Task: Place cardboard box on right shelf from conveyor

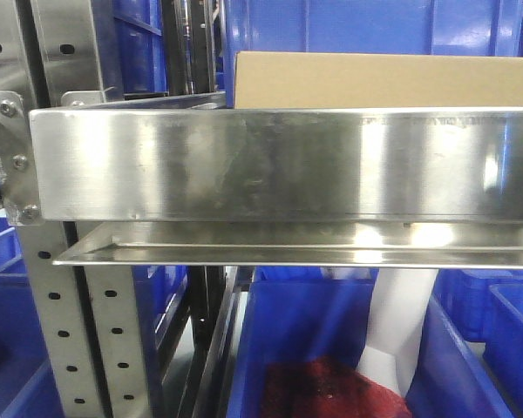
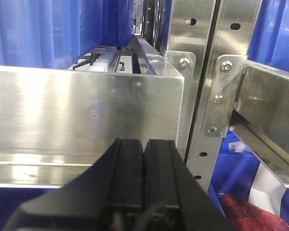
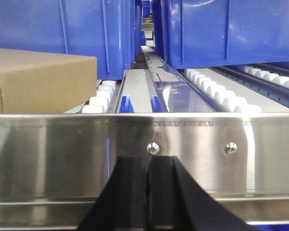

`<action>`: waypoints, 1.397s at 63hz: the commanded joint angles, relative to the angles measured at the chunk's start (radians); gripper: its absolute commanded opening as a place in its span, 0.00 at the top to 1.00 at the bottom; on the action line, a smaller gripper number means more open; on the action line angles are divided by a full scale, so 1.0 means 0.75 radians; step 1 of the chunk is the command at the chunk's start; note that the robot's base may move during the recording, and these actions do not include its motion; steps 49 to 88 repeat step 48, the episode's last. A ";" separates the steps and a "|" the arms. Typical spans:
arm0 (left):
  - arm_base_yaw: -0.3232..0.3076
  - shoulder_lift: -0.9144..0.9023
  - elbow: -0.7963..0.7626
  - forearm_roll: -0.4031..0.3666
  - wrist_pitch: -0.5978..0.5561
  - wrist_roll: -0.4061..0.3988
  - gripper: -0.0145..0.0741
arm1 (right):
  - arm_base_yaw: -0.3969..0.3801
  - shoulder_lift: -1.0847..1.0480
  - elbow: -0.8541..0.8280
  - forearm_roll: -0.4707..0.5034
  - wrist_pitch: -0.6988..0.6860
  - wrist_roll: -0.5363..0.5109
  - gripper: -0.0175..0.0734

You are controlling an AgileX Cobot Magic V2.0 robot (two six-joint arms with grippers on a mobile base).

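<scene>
Cardboard box (image 1: pixel 383 80) resting behind right shelf (image 1: pixel 279 165) lip, seemingly on white rollers (image 3: pixel 98 98). Left gripper (image 2: pixel 143 159) and right gripper (image 3: pixel 147 173) pressed closed, empty.

The cardboard box (image 1: pixel 383 80) sits on the right shelf (image 1: pixel 279 165), behind its front lip, with bins (image 1: pixel 375 26) behind it. Below the shelf stands another bin (image 1: pixel 322 348); the perforated upright (image 1: pixel 57 340) is at the shelf's left end.

The cardboard box (image 1: pixel 383 80), plain tan and unmarked, sits on the right shelf (image 1: pixel 279 165) behind its tall, shiny steel front lip, resting on white rollers, blue bins just beyond it.
</scene>
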 commanded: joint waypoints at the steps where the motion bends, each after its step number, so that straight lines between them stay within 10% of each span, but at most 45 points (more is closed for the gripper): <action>1: -0.005 -0.017 -0.004 -0.006 -0.121 -0.007 0.97 | -0.005 -0.019 -0.005 -0.002 -0.107 -0.014 0.75; 88: -0.005 -0.017 -0.004 -0.006 -0.121 -0.007 0.97 | -0.005 -0.019 -0.005 -0.002 -0.107 -0.014 0.75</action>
